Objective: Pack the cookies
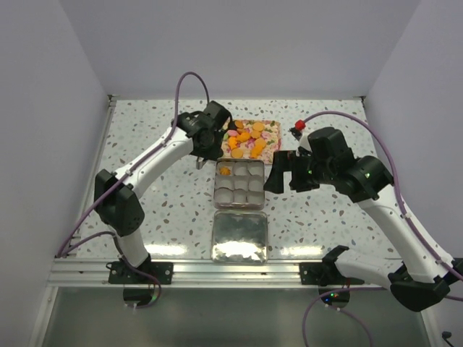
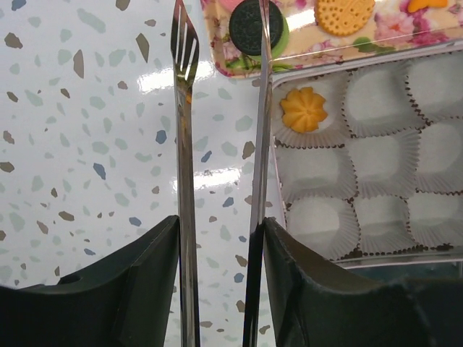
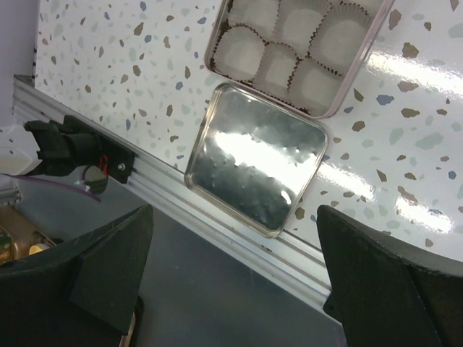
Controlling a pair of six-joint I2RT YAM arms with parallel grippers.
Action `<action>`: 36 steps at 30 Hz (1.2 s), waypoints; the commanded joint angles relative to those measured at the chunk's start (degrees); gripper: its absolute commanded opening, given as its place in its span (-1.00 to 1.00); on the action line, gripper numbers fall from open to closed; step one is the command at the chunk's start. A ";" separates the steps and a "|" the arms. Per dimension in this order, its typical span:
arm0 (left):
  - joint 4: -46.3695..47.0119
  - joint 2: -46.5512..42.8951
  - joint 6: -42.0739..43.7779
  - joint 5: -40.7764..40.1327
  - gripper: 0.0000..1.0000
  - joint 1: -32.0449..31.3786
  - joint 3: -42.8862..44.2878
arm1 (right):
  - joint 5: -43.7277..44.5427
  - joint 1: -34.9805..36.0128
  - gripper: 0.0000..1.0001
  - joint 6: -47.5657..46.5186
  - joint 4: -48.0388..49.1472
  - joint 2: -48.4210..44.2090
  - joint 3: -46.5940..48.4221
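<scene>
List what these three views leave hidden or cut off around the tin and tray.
- Left wrist: tin cut by right edge, its left wall in view.
- Left wrist: tray cut by top edge.
- Right wrist: tin's far cups beyond top edge; tray absent.
- Top external: cookies too small to count.

Speckled table (image 1: 159,210): tray (image 1: 269,153), tin (image 1: 239,204), lid (image 1: 239,236)

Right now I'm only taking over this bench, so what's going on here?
Two arms are packing cookies from a floral tray into a tin lined with paper cups. One orange cookie sits in a corner cup; the other cups in view are empty. The left gripper, holding empty metal tongs, hangs beside the tin's corner. The right gripper, jaws wide apart, holds nothing. The lid lies upturned nearby.
</scene>
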 commanded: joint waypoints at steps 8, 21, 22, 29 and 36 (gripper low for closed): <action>3.58 3.27 1.89 2.06 0.10 1.33 0.48 | 1.15 -0.20 0.97 -2.49 -2.31 0.98 2.13; 4.11 7.49 2.77 3.73 0.11 1.33 1.10 | 1.15 -0.20 0.97 -3.73 -2.31 3.26 3.53; 4.11 8.01 2.95 3.74 0.11 1.33 1.19 | 1.23 -0.11 0.97 -3.90 -2.23 3.35 3.62; 3.41 9.95 3.12 3.39 0.03 1.33 2.33 | 1.85 -0.20 0.97 -4.69 -2.14 3.79 3.88; 1.74 11.18 3.12 2.07 -0.17 1.33 5.13 | 2.38 -0.20 0.97 -5.48 -2.49 4.14 4.41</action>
